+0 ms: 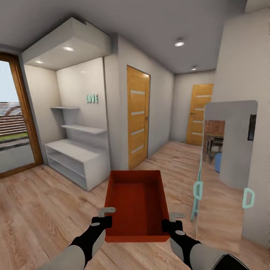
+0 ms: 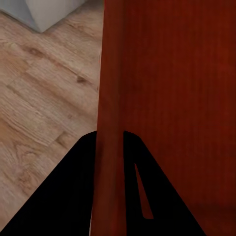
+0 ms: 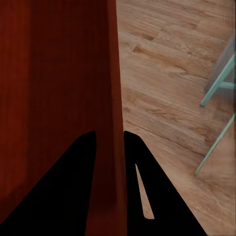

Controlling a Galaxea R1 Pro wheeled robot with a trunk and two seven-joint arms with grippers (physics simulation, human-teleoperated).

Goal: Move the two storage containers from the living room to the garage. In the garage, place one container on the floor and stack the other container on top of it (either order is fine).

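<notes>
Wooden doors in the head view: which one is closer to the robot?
The light wooden door with four glass slits in the left wall, just past the white shelf unit. The other like door stands at the corridor's far end, looking much smaller.

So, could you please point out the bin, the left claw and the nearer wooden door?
bin (image 1: 137,195): head view, ribbed inner bottom.
left claw (image 1: 106,222): head view, at the bin's left wall.
nearer wooden door (image 1: 137,122): head view, middle of the panel.
</notes>
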